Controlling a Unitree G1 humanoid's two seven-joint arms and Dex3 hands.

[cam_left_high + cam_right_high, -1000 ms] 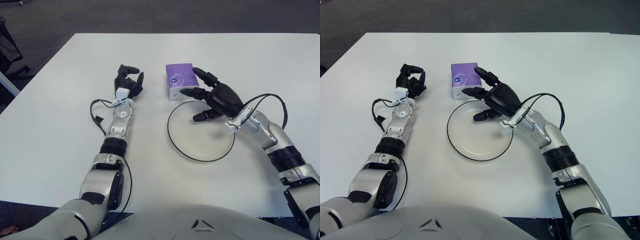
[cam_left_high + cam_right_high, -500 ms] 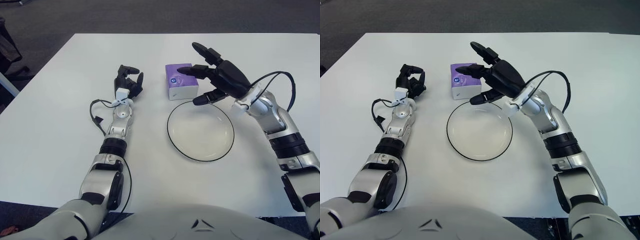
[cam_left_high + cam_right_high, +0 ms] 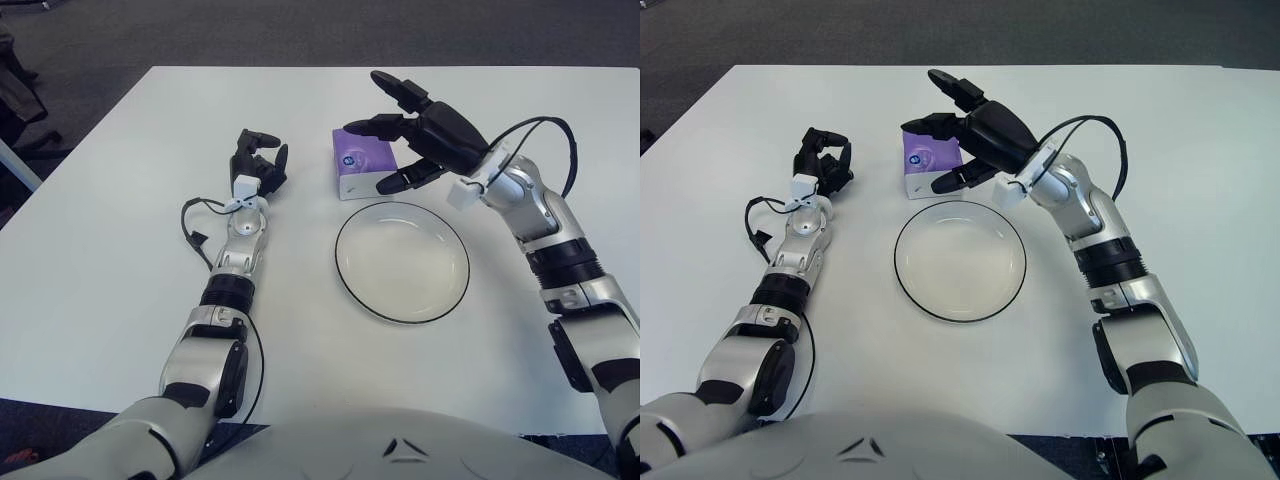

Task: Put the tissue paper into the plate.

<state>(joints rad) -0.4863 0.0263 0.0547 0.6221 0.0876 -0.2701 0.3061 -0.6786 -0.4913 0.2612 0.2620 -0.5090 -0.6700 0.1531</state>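
A purple tissue paper pack (image 3: 362,162) sits on the white table (image 3: 520,380) just outside the rim of the round plate (image 3: 402,261), at about 11 o'clock from it, while the robot's right hand (image 3: 425,140) hangs over the pack with its fingers spread wide. Whether any fingertip touches the pack is hard to judge from above, and nothing appears gripped. The left hand (image 3: 256,165) shows at 9 o'clock from the pack, fingers curled in, holding nothing.
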